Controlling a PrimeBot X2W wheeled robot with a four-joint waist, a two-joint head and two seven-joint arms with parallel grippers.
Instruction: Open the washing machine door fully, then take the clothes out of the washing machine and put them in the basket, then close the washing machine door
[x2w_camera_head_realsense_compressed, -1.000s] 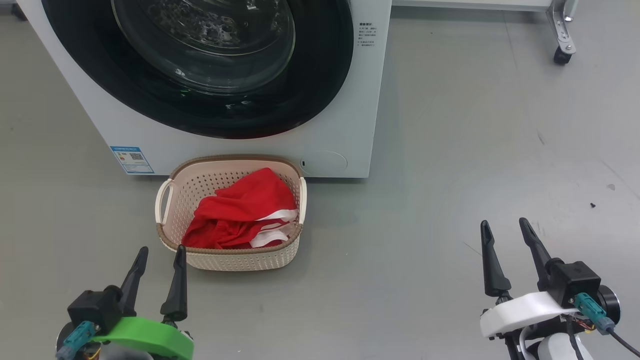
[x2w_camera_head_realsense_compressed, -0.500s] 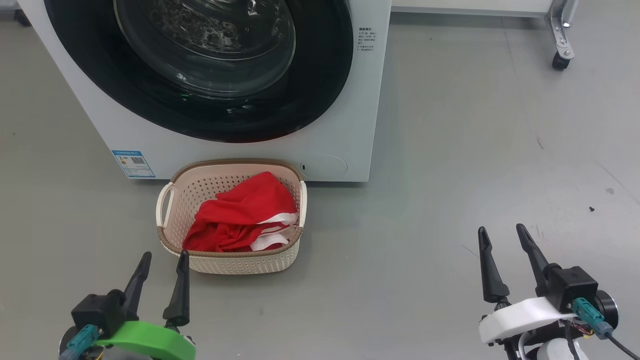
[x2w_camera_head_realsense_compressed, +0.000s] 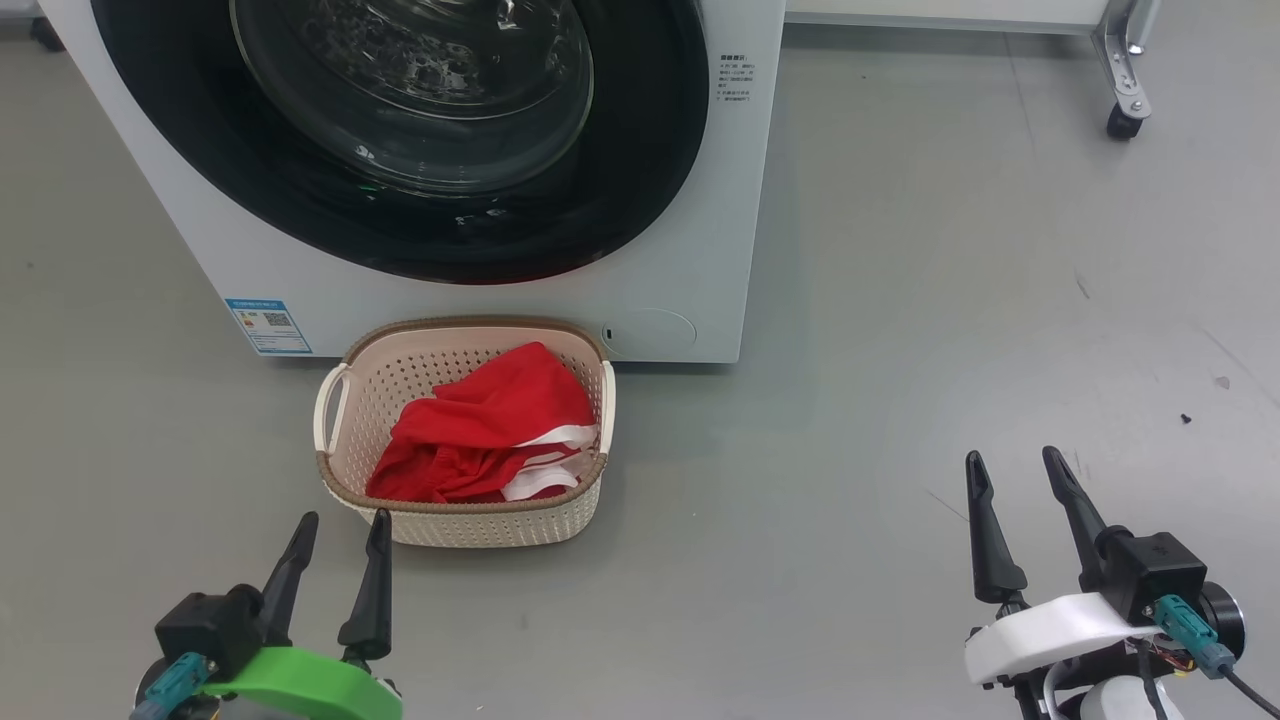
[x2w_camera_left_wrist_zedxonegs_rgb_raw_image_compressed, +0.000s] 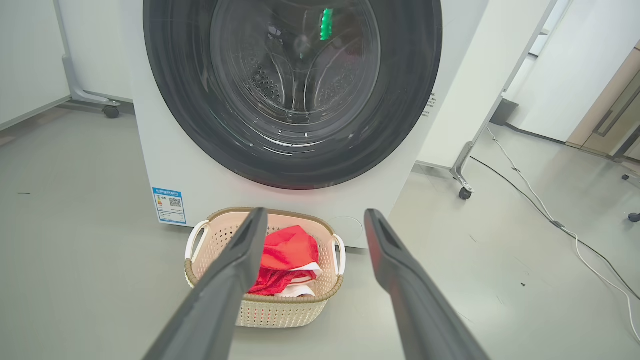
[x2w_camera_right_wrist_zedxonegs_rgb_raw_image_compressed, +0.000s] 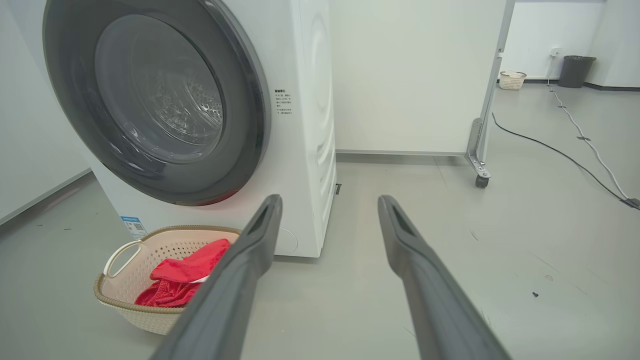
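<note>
At lower left, our left gripper (x2w_camera_head_realsense_compressed: 343, 520) hovers empty, fingers apart, just short of the basket (x2w_camera_head_realsense_compressed: 480, 525). The clothes (x2w_camera_head_realsense_compressed: 490, 420) lie inside it, below the washing machine door (x2w_camera_head_realsense_compressed: 650, 150), which sits flush on the washing machine (x2w_camera_head_realsense_compressed: 690, 260). Our right gripper (x2w_camera_head_realsense_compressed: 1012, 458) is also spread and empty, well apart.

1. Left gripper (x2w_camera_head_realsense_compressed: 345, 514) sits at the lower left of the head view, its two dark fingers pointing up the frame and leaning a touch right.
2. Its jaws are spread wide, with nothing between them.
3. Its green wrist collar (x2w_camera_head_realsense_compressed: 290, 682) shows at the bottom edge.
4. Right gripper (x2w_camera_head_realsense_compressed: 1011, 453) is at the lower right, fingers tilting slightly left, jaws just as wide and empty.
5. A white wrist collar (x2w_camera_head_realsense_compressed: 1040, 628) sits below it.
6. In both wrist views the fingers (x2w_camera_left_wrist_zedxonegs_rgb_raw_image_compressed: 235, 270) rise splayed from the bottom edge, holding nothing.
</note>
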